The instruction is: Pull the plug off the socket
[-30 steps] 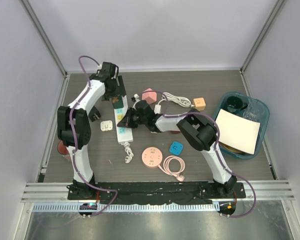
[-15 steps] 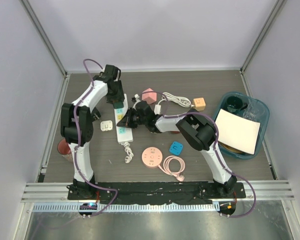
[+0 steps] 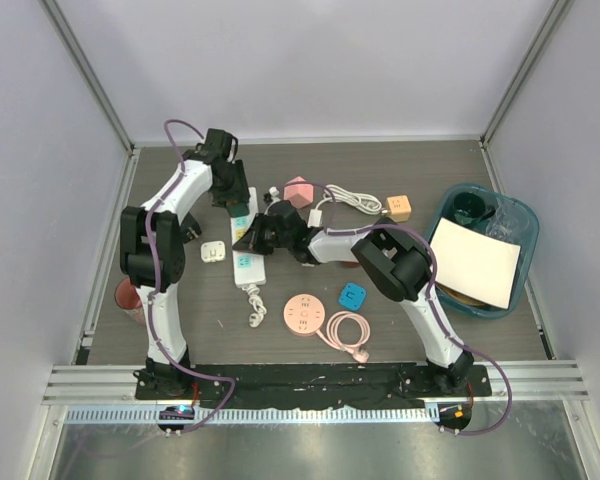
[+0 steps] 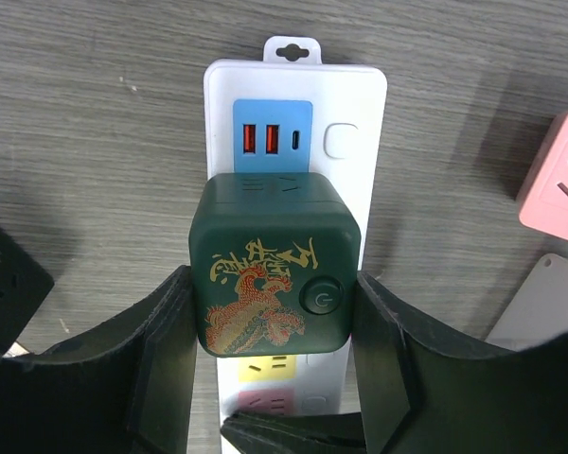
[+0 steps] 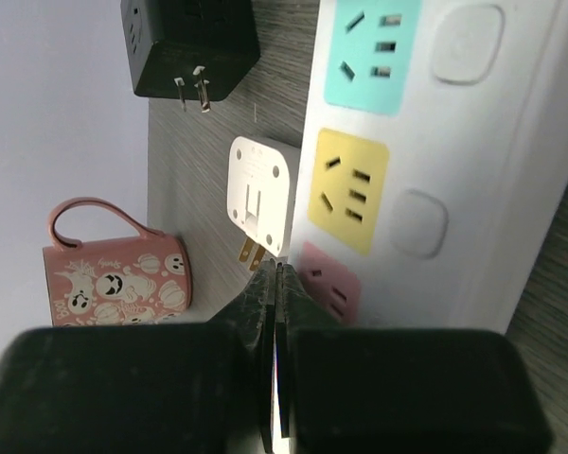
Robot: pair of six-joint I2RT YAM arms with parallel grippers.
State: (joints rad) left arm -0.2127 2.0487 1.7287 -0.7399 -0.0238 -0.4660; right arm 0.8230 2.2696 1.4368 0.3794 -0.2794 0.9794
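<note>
The plug (image 4: pixel 275 279), a dark green, round-cornered cube with a matte plastic face, sits seated in the white power strip (image 4: pixel 360 113) on the grey wood-grain counter (image 4: pixel 95 113). We see a dragon printed on it in red and gold beneath a line of gilded characters that we cannot read, with a round power-symbol button beside them. The left hand (image 4: pixel 275 312) clasps the plug, its black fingers (image 4: pixel 161 350) laid against the cube's two opposite sides. Just beyond the plug, the strip carries a blue panel with two red USB ports and a narrow oval port, a rounded white button and a hanging hole at its end. In the right wrist view, the strip's glossy face shows teal, yellow and pink socket panels, each with its own white button. The right hand (image 5: pixel 276 270) hangs over the pink panel, its fingers pressed together with nothing between them. Beside the strip lie a small white two-prong adapter (image 5: pixel 260 194), a black cube plug (image 5: pixel 189 43) and a pink mug (image 5: pixel 114 270) printed with cartoon faces.
</note>
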